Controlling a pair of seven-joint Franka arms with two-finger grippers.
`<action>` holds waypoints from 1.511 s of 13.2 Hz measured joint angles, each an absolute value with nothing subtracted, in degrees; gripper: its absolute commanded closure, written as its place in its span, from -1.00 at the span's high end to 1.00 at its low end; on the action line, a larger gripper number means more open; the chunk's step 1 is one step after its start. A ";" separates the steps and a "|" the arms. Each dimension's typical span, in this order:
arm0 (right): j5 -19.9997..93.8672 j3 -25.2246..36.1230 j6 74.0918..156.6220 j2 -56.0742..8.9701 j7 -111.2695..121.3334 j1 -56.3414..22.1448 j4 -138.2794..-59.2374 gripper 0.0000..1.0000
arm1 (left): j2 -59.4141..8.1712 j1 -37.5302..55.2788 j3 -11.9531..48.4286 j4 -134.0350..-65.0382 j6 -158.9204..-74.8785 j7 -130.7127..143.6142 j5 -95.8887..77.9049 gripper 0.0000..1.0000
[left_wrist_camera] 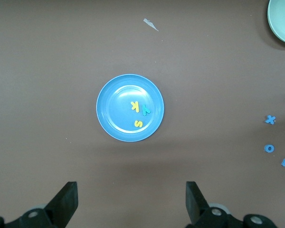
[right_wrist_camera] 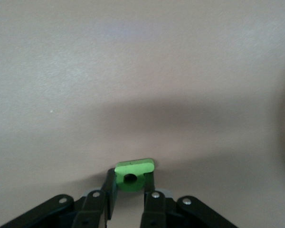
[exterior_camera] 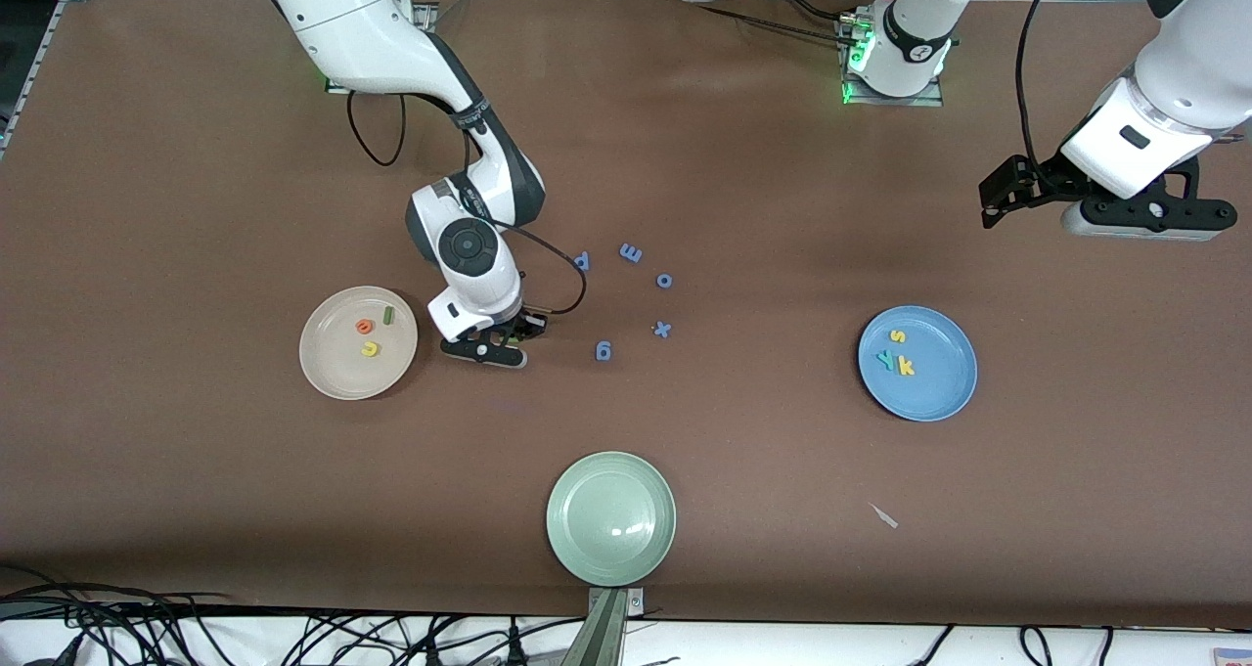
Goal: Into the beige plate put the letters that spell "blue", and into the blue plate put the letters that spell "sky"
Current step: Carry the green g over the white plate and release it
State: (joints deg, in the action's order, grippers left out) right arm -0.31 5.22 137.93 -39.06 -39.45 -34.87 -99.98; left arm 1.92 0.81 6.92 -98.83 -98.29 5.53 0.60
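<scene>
In the right wrist view my right gripper (right_wrist_camera: 131,173) is shut on the green "b" (right_wrist_camera: 135,166), one finger on each side of it. In the front view that gripper (exterior_camera: 509,338) is low at the table beside the beige plate (exterior_camera: 337,368), and the "b" is hidden under it. The beige plate holds the orange "e" (exterior_camera: 364,327), dark green "l" (exterior_camera: 388,315) and yellow "u" (exterior_camera: 370,349). The blue plate (exterior_camera: 934,392) holds "s" (exterior_camera: 898,335), "y" (exterior_camera: 885,359) and "k" (exterior_camera: 907,365). My left gripper (left_wrist_camera: 132,204) waits open, high up at the left arm's end of the table, with nothing in it.
All-blue letters lie mid-table: "p" (exterior_camera: 582,260), "m" (exterior_camera: 631,252), "o" (exterior_camera: 664,281), "x" (exterior_camera: 662,330), "g" (exterior_camera: 603,351). A pale green plate (exterior_camera: 610,517) sits near the front edge. A small white scrap (exterior_camera: 884,516) lies nearer the camera than the blue plate.
</scene>
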 measured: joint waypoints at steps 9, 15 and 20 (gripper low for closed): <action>-0.43 20.50 120.27 -26.23 -9.48 -34.29 -105.19 -0.61 | 1.93 0.84 7.74 -98.80 -98.29 5.53 0.60 1.00; -0.33 22.92 137.62 -26.54 -3.68 -33.36 -116.92 0.48 | 1.93 0.79 7.71 -98.78 -98.29 5.53 0.60 1.00; 0.32 22.88 137.95 -26.29 -3.68 -33.16 -116.85 0.65 | 1.93 0.76 7.69 -98.78 -98.29 5.53 0.60 1.00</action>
